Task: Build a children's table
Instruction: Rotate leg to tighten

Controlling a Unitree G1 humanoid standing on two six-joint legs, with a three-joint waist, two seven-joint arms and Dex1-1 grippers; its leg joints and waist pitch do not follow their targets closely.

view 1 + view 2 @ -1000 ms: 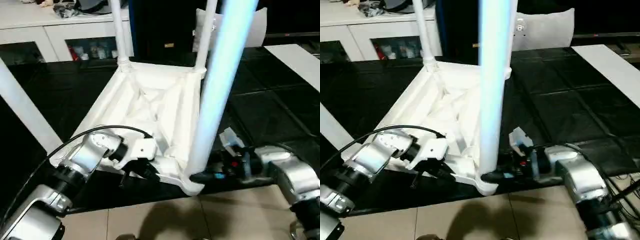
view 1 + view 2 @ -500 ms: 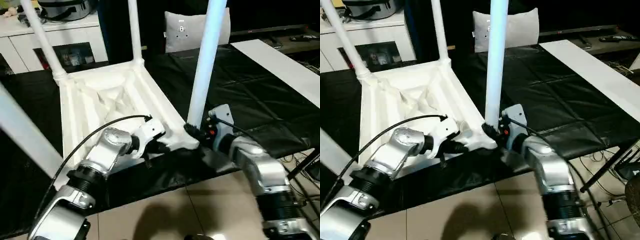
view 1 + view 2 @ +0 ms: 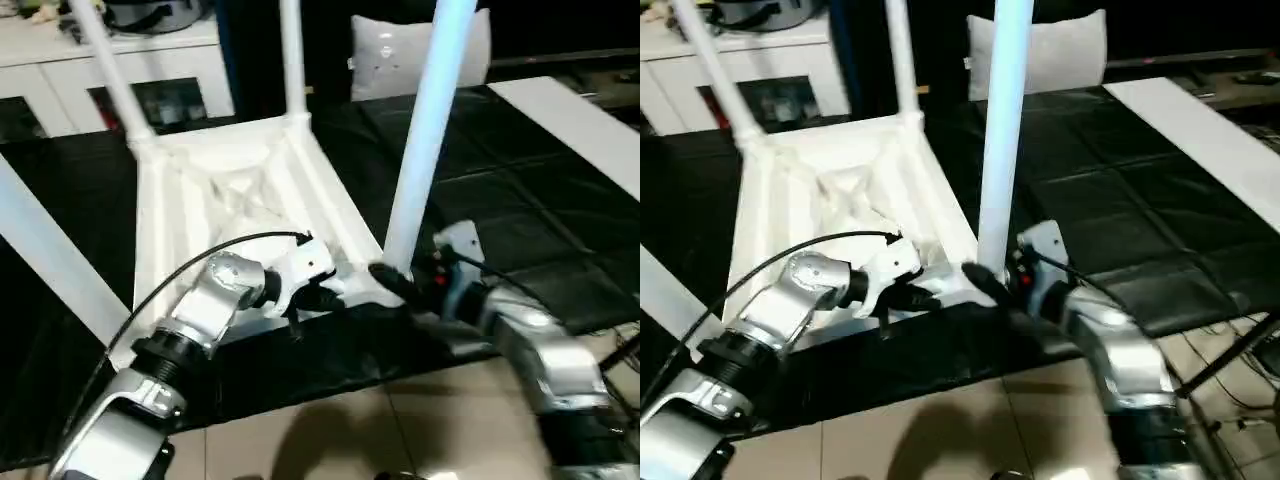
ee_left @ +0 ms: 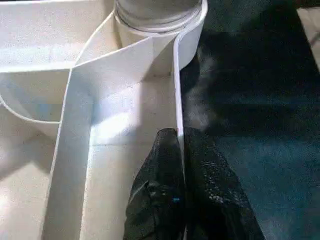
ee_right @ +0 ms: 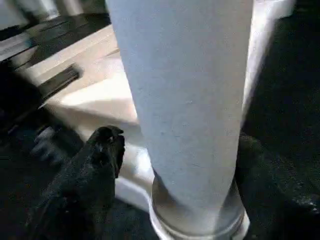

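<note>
The white plastic rectangular tabletop (image 3: 235, 200) lies upside down on a black padded mat (image 3: 520, 200), its ribbed underside facing up and its near edge close to the mat's front border, beyond which beige floor tiles (image 3: 330, 435) show. Long white tapered tube legs stand in its round corner sockets — the near-right leg (image 3: 425, 140) rises upright beside the right arm, two more stand at the far corners (image 3: 292, 60) (image 3: 105, 65), and another leg (image 3: 45, 250) crosses the left side of the head views. The left gripper (image 4: 181, 150) is clamped on the tabletop's thin side wall (image 4: 176, 90), one black finger (image 4: 160, 165) inside the rim and the other outside over the mat, near the socket of the near-right leg. The right gripper (image 5: 175, 165) stands spread apart around the base of that leg — its fingers (image 5: 102, 150) sit on either side of the tube with a gap showing, not pressed against it. A white glass-door cabinet (image 3: 150, 75) and a pale cushion (image 3: 395, 50) stand behind the mat.
</note>
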